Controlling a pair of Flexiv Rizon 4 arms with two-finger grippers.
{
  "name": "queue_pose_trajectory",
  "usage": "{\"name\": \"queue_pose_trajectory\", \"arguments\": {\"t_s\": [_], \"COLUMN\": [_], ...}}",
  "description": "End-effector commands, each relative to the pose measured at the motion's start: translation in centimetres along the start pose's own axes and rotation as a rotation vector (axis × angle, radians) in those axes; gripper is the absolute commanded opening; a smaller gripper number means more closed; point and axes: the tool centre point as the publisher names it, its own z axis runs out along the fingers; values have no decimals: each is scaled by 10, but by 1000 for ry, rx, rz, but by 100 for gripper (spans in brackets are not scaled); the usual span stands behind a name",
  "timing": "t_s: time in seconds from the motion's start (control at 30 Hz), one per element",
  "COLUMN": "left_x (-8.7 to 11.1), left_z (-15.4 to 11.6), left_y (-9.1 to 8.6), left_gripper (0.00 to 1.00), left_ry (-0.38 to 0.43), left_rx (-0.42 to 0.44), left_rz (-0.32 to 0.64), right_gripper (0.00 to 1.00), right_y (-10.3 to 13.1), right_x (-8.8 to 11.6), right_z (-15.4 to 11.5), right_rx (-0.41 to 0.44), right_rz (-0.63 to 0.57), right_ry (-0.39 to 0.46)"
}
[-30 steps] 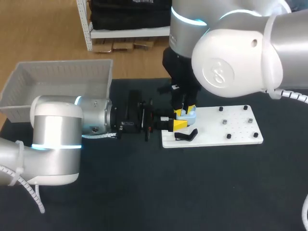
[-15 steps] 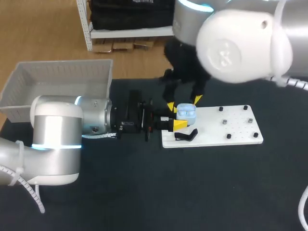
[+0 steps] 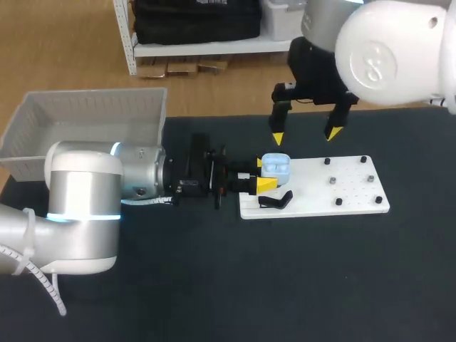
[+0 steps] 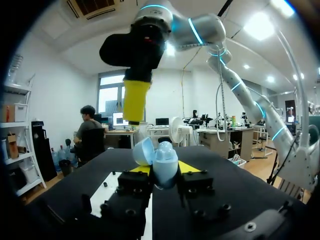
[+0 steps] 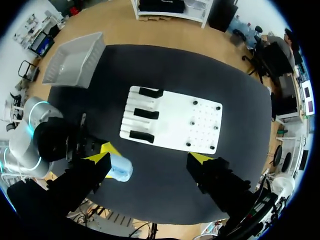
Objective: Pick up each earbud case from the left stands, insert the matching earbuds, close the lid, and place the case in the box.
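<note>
- A pale blue earbud case (image 4: pixel 165 164) is held upright by the left gripper (image 4: pixel 164 170), clamped from both sides between the two yellow tips.
- The lid (image 4: pixel 143 150) of the case is seen swung back, tilted away to one side of the case's body.
- A yellow-tipped finger (image 4: pixel 135 101) of the right arm (image 4: pixel 200 30) is seen hanging well above the case, apart from it.
- A white board (image 4: pixel 112 183) with small dark pegs is seen lying beyond and to one side of the case.
- The board is carried by a dark table (image 4: pixel 240 187) that spreads out behind the case.
</note>
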Motion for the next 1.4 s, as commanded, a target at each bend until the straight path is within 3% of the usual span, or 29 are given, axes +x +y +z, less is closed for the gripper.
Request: {"name": "queue_pose_trajectory", "arguments": {"t_s": [0.03, 0.27, 0.9, 1.13, 1.4], "left_x": [1, 1, 1, 1, 1], "left_z": [0, 0, 0, 0, 0], "left_y": [-2, -2, -2, -2, -2], "left_gripper": [0, 0, 0, 0, 0], "left_ry": [-3, -3, -3, -3, -3], "left_rx": [-6, -6, -6, -6, -6], "left_rz": [3, 3, 3, 3, 3], "right_gripper": [100, 100, 100, 100, 100], "right_y": [-6, -12, -5, -21, -40], "right_x": [-9, -8, 26, 26, 43], "right_z": [8, 21, 29, 2, -26], "right_rx": [-8, -13, -41, -46, -42], "right_rz": [11, 25, 5, 31, -19], "right_ry": [10, 33, 93, -42, -163]}}
